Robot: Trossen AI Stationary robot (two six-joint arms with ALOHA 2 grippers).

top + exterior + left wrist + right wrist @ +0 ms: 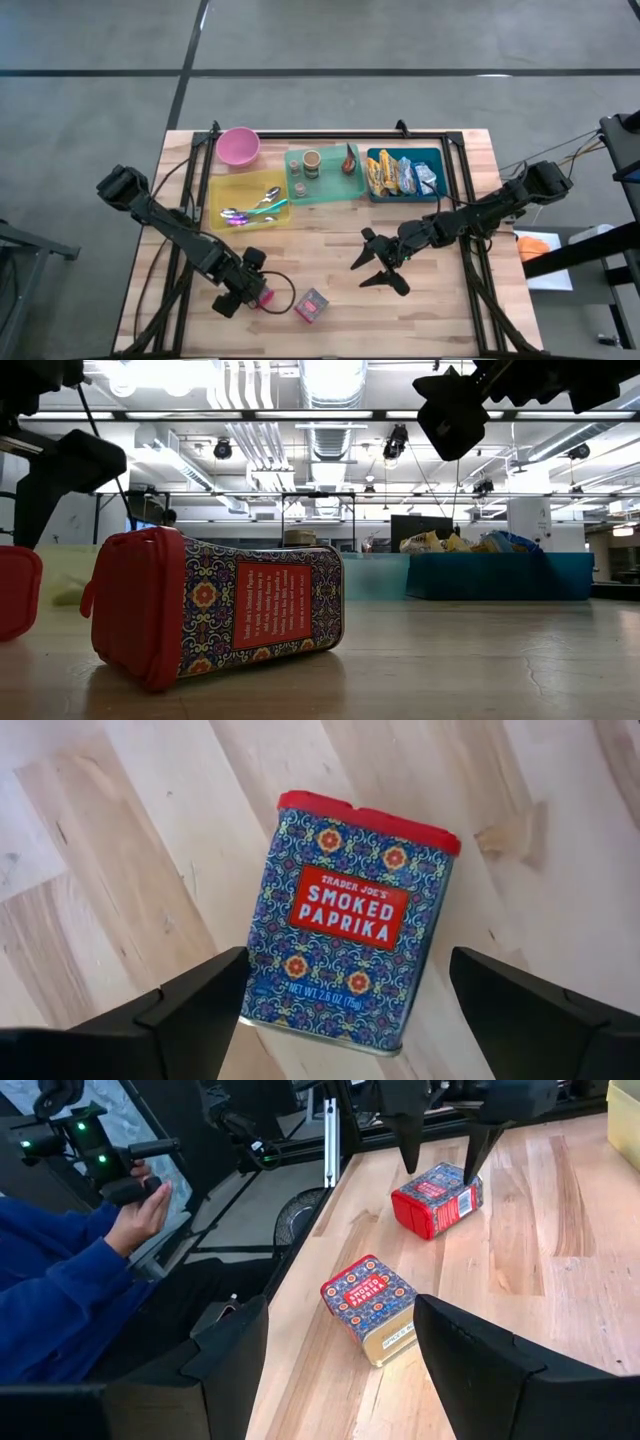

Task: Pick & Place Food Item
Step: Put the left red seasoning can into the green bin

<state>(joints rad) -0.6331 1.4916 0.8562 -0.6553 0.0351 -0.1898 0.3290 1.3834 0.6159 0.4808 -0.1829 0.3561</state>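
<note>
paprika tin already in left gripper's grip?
No. In the left wrist view the paprika tin lies flat on the table, with the left gripper open and its fingers clear of it on either side.

The flat metal paprika tin (350,920) has a blue surface with small floral ornaments in red and yellow, a red lid and a red label with white letters. A second small tin (437,1197) is blue with a red label. The round plastic bowl (238,146) is pink. The yellow plastic tray (222,195) stands beside a pale green tray (330,190) and a teal tray (440,158). The wooden table (450,300) is light, with pale stripes. Both grippers are black. A person's sleeve (60,1295) is blue.
</note>
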